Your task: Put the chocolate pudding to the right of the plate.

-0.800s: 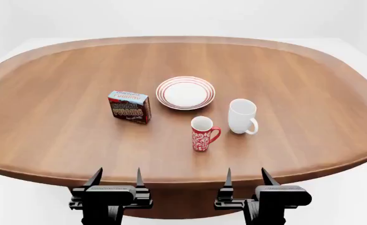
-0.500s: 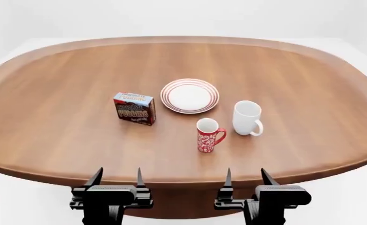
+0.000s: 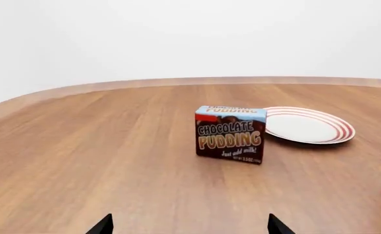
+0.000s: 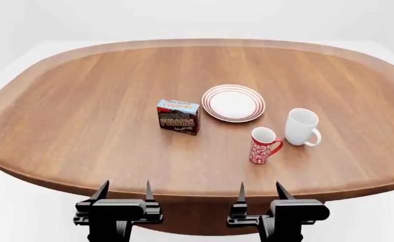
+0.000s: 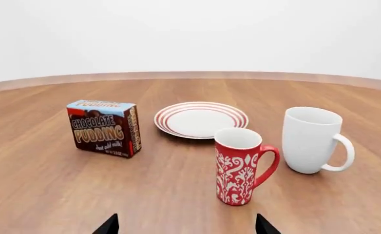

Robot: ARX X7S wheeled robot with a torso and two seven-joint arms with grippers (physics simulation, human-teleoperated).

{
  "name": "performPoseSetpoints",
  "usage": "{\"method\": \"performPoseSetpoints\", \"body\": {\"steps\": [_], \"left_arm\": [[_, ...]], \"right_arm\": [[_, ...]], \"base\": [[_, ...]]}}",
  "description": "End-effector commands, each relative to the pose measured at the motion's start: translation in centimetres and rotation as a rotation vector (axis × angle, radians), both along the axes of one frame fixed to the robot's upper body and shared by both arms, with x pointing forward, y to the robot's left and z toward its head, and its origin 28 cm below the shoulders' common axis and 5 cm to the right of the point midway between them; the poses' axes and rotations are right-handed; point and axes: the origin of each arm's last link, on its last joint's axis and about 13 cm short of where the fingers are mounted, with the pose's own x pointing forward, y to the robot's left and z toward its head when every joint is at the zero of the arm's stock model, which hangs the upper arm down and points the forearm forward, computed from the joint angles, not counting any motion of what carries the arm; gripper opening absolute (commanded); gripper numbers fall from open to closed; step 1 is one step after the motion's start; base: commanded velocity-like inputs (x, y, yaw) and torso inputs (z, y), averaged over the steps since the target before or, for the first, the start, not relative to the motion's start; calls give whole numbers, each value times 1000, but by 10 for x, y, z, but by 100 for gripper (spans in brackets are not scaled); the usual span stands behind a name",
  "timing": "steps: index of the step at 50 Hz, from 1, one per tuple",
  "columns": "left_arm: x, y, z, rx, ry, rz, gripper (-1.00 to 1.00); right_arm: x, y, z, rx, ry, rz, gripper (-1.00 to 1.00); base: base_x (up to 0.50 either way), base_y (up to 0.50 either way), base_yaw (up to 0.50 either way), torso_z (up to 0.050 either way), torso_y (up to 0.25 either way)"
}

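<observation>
The big oval wooden table (image 4: 82, 111) takes up most of what's in front of the robot; on it, the red-ringed white plate (image 4: 233, 103) sits near the middle, with the chocolate pudding (image 4: 179, 116) standing upright just beside it on the plate's left, close but not touching; the plain white mug (image 4: 302, 127) stands to the right of the plate, and the red patterned mug (image 4: 263, 145) just in front of and left of that one. Both arms hang at the near edge; the left gripper (image 4: 125, 190) and right gripper (image 4: 261, 190) each have their fingers spread apart, holding nothing; the carton lies well beyond both, more in line with the left one.
</observation>
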Motion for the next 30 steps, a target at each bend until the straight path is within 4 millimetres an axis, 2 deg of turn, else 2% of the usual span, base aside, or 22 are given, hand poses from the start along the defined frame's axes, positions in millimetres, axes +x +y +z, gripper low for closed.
{"method": "performPoseSetpoints", "body": {"steps": [1,8,11,14,17,18,22,26,30], "left_arm": [[0,-1,-1,3,1,-1,100],[0,-1,-1,3,5,-2,100],[-1,-1,4,-10,45,-5,100],[1,-1,29,-18,85,-32,100],[10,1,66,-33,75,-64,100],[16,2,92,-36,56,-75,100],[28,4,140,-34,3,-67,100],[29,4,159,-36,-1,-86,100],[27,3,161,-30,-14,-88,100]], "right_arm": [[0,0,-1,-12,5,1,100],[-1,0,1,-1,6,5,100],[-2,0,9,13,17,23,100],[2,-3,32,5,21,36,100],[9,-4,59,-26,36,62,100],[12,-6,85,28,26,119,100],[17,-8,131,38,-34,146,100],[17,-10,148,21,-40,145,100],[16,-11,155,26,-60,151,100]], "base": [[0,0,0,0,0],[0,0,0,0,0],[0,0,0,0,0],[0,0,0,0,0],[0,0,0,0,0],[0,0,0,0,0],[0,0,0,0,0],[0,0,0,0,0],[0,0,0,0,0]]}}
